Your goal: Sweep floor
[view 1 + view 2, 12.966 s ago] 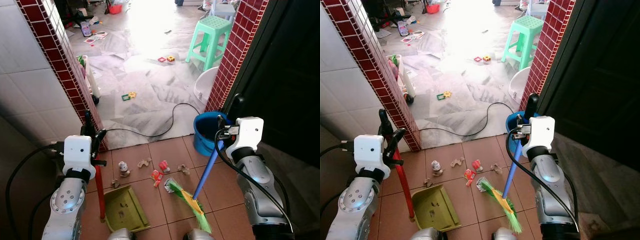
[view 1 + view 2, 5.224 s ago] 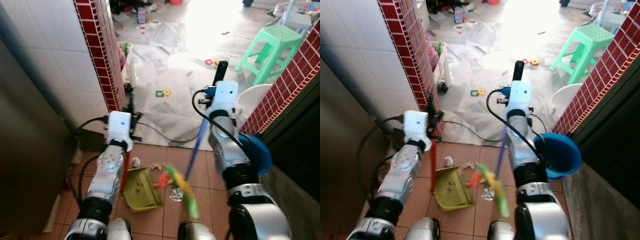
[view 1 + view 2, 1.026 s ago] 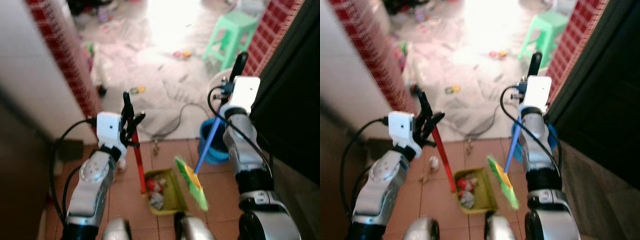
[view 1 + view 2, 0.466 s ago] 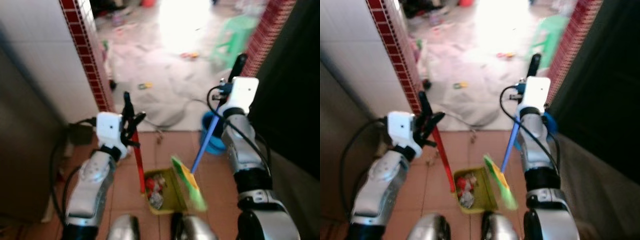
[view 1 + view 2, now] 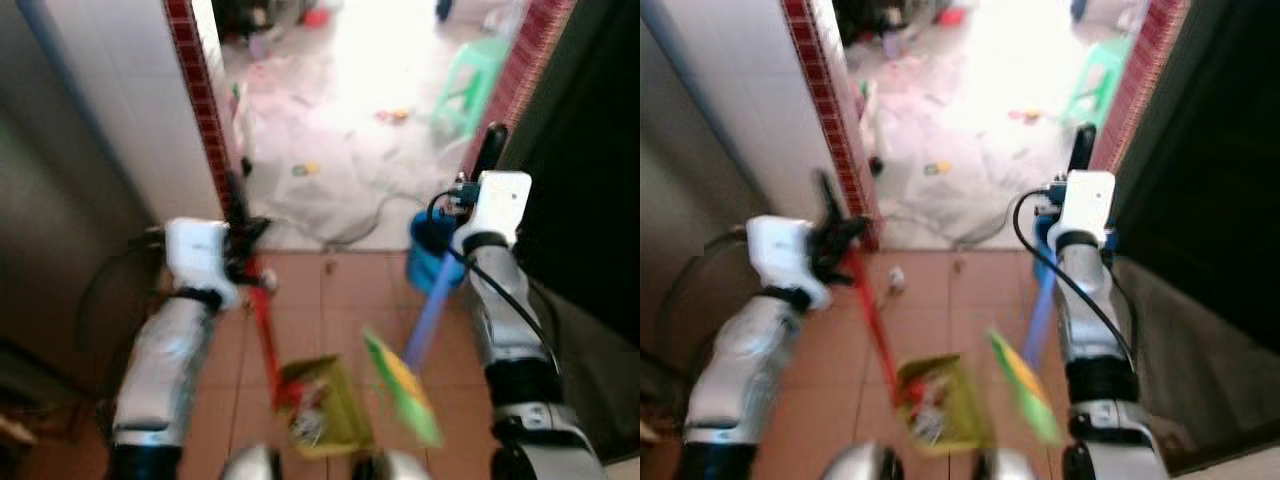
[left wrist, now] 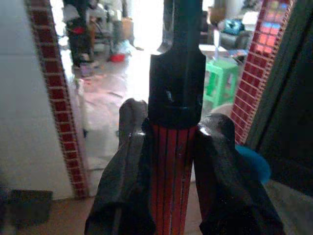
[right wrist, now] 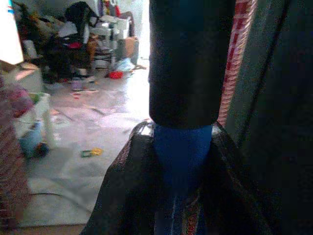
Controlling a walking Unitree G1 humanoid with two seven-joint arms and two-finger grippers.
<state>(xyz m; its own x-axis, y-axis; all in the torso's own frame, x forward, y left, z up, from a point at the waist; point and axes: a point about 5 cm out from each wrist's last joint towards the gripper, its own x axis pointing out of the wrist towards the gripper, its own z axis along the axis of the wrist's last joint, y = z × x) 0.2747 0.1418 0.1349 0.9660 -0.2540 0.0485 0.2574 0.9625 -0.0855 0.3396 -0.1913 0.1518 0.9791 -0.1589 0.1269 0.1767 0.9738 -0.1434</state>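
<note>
With litter already lying in the yellow dustpan (image 5: 325, 415), the left gripper (image 6: 171, 161) is clamping its red handle (image 5: 262, 330) while the right gripper (image 7: 178, 161) is gripping the blue broom (image 5: 425, 320) beside it, leaving a scrap (image 5: 896, 277) on the floor (image 5: 350, 290), probably then emptying into the blue bucket (image 5: 425, 245).

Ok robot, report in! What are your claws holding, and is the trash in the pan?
Left claw shut on red dustpan handle. Right claw shut on blue broom. Trash in dustpan. Blue bucket close ahead.

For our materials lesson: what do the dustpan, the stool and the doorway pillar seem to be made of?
Dustpan: probably plastic, uniform olive-green, moulded tray shape; blur hides its finish.
Stool: likely plastic, even mint-green, slightly glossy moulded legs.
Doorway pillar: small glazed red tiles, shown by the pale grout grid and sheen.
</note>
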